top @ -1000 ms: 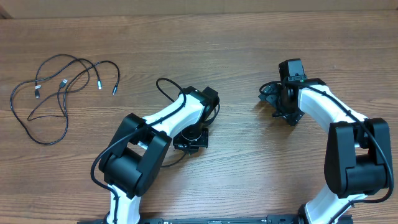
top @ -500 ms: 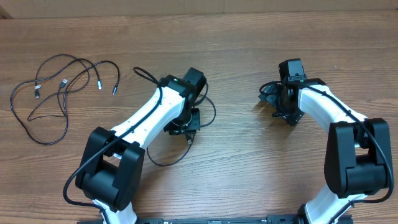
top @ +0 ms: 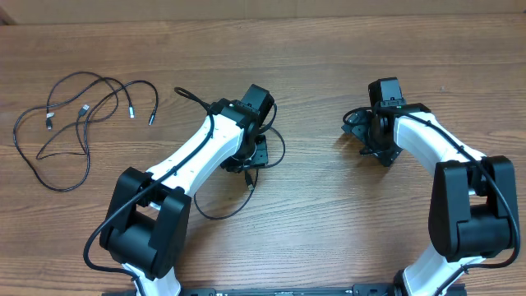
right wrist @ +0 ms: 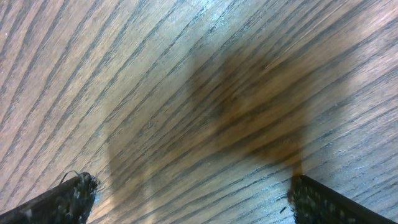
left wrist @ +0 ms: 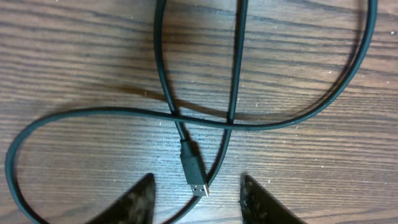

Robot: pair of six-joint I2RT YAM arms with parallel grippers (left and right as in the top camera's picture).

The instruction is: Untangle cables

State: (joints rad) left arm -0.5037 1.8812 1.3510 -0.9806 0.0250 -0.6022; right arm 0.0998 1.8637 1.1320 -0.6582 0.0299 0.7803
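A tangle of thin black cables (top: pixel 74 115) with small plug ends lies at the table's far left. Another black cable (top: pixel 220 212) loops on the wood under and around my left arm. In the left wrist view this cable (left wrist: pixel 124 112) crosses over itself, and its USB plug (left wrist: pixel 194 171) lies flat on the table. My left gripper (top: pixel 251 160) hovers over that plug, its fingers (left wrist: pixel 196 202) open on either side without touching it. My right gripper (top: pixel 362 136) is open and empty over bare wood (right wrist: pixel 186 199).
The wooden table (top: pixel 329 66) fills the view. The thicker black wire fixed to my left arm arcs out at its upper left (top: pixel 185 94). The right arm stands at centre right, well away from all cables.
My left arm has swung up and back from the table's middle, and its gripper now sits over the loose cable's plug. More of the cable loop now shows toward the lower left. The right arm has not moved.
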